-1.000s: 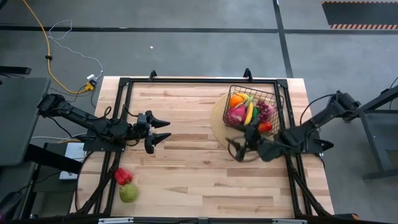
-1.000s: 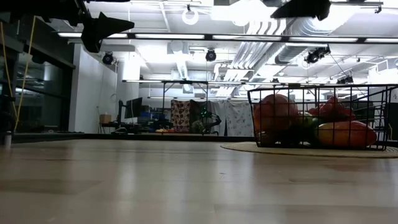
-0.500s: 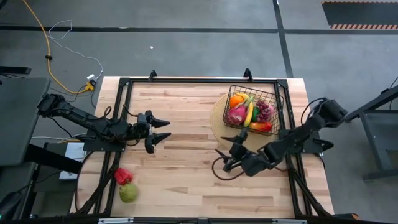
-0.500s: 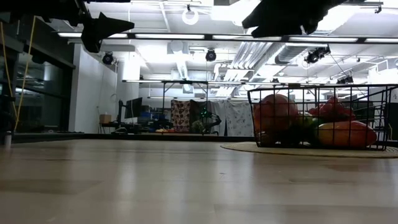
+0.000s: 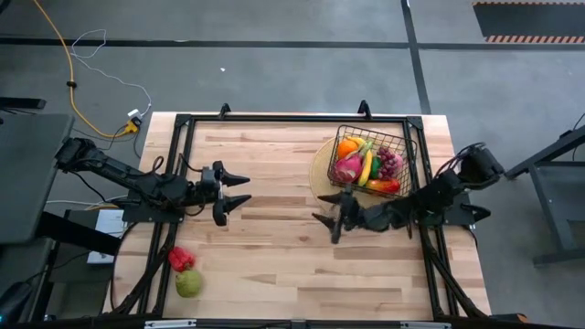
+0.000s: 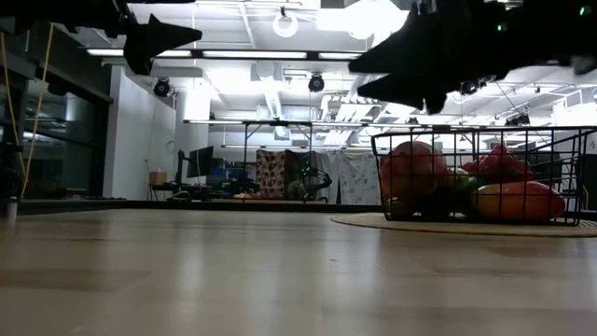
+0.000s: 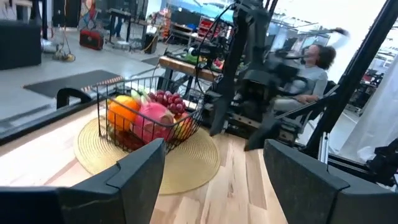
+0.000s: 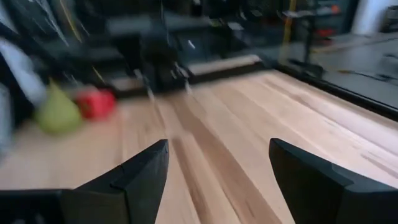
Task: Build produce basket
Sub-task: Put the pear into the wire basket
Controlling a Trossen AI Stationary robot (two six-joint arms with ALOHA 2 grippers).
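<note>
Basket (image 5: 370,157) sits on tan disc (image 5: 322,183) at table's far right part, loaded: orange (image 5: 347,146), pink dragon fruit (image 5: 348,168), banana (image 5: 366,167), grapes (image 5: 389,162), something red (image 5: 383,185) at its near edge. Low view shows mesh sides upright, fruit inside.

My right gripper (image 5: 327,222) hangs above bare wood just in front of disc, pointing toward table's middle. Fingers spread wide, nothing between them; right wrist view confirms empty gap over planks (image 8: 236,143).

My left gripper (image 5: 239,188) hovers over left-centre of table (image 5: 274,265), aimed at basket, well apart from it. Fingers parted, empty. Its wrist view looks straight at basket on disc, right arm beyond, a seated person (image 7: 313,68) in room behind.

Two pieces outside basket: red pepper (image 5: 181,260) and green pear (image 5: 188,283), touching each other, at near-left corner of table. Right wrist view catches both far off, blurred.
</note>
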